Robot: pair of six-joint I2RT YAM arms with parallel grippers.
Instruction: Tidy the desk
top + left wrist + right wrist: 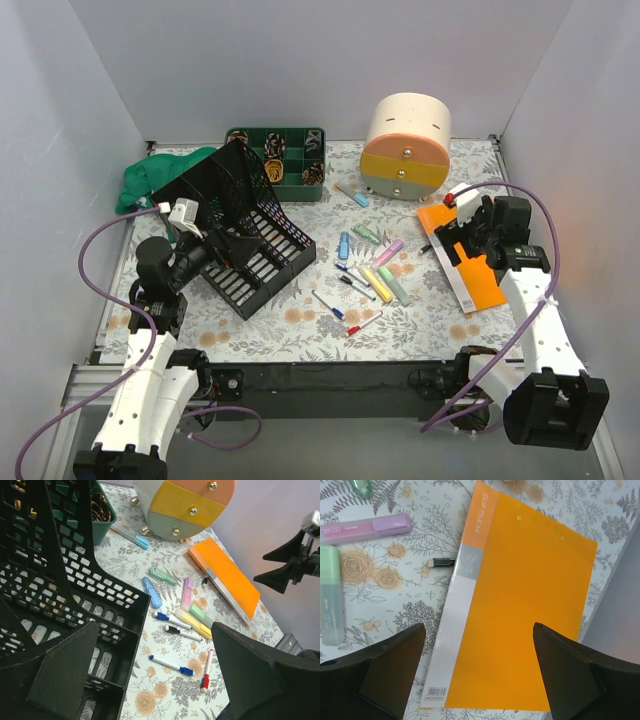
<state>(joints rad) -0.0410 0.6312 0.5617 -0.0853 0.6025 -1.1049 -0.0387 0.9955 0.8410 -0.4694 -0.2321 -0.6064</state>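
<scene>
The desk [300, 335] has a pale floral top. My left gripper [222, 245] is open and empty, and hovers over the middle of the tilted black wire-mesh file rack [245, 235]. In the left wrist view its left finger is over the rack [60, 580], and loose markers [170, 665] lie to the right of the rack. My right gripper [462, 245] is open and empty, just above the orange clip file [470, 265]. That file [520, 620] lies flat between the fingers in the right wrist view, where the gripper [477, 670] spans it.
Several markers and highlighters [370, 275] lie scattered mid-desk. A green compartment tray [290, 160] and a round drawer unit [405, 145] stand at the back. A green cloth [150, 180] lies at the back left. White walls close in on three sides.
</scene>
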